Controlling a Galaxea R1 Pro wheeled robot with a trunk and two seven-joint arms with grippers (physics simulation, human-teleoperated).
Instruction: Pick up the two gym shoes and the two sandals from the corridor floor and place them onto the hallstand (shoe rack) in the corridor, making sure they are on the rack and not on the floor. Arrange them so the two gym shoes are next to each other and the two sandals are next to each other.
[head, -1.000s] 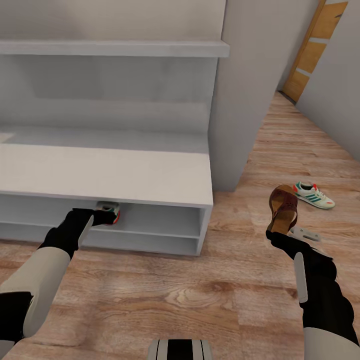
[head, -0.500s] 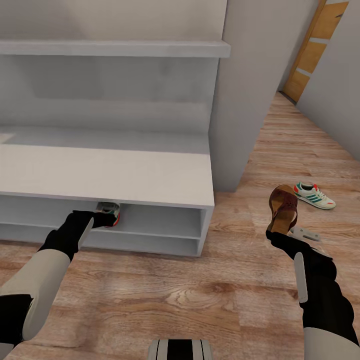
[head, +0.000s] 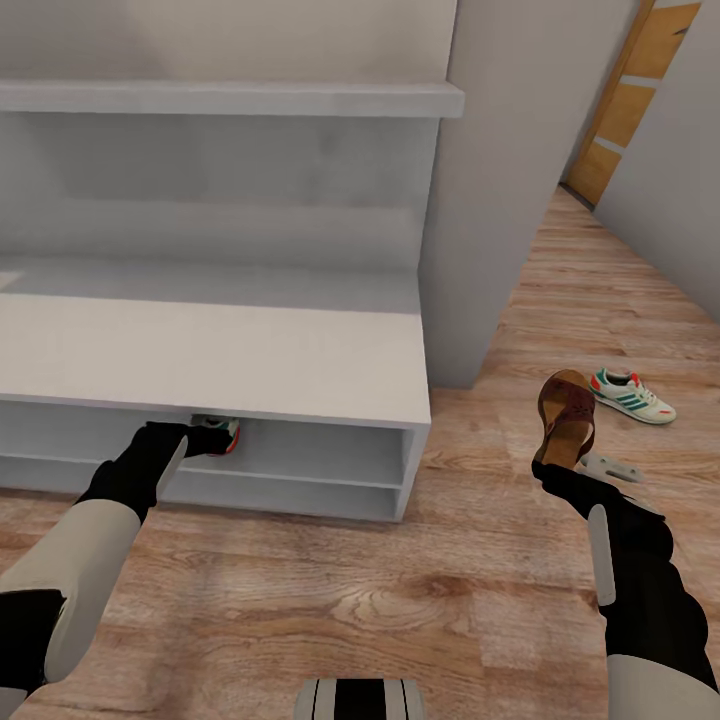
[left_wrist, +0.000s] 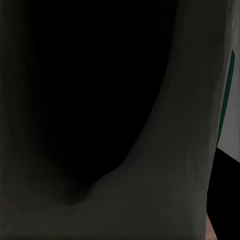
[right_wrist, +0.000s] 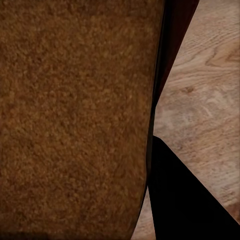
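My left gripper (head: 203, 438) is shut on a gym shoe (head: 222, 431). It holds the shoe inside the upper low shelf of the pale hallstand (head: 250, 365), just under the bench top's front edge, which hides most of the shoe. Up close, the left wrist view has the gym shoe (left_wrist: 170, 150) in shadow with a green stripe. My right gripper (head: 553, 466) is shut on a brown sandal (head: 567, 412), held upright above the corridor floor (head: 400, 590) to the right of the rack. The sandal (right_wrist: 75, 120) sits close against the right wrist camera. The second gym shoe (head: 632, 394) lies on the floor at the right.
A flat pale grey object (head: 608, 466) lies on the floor beside the held sandal. A grey wall column (head: 500, 200) stands at the rack's right end. An orange door (head: 630, 90) is at the far right. Open floor runs in front of the rack.
The whole view has shifted slightly. The gym shoe in my left gripper now shows a little less beneath the bench top's edge. The right arm and sandal have not moved.
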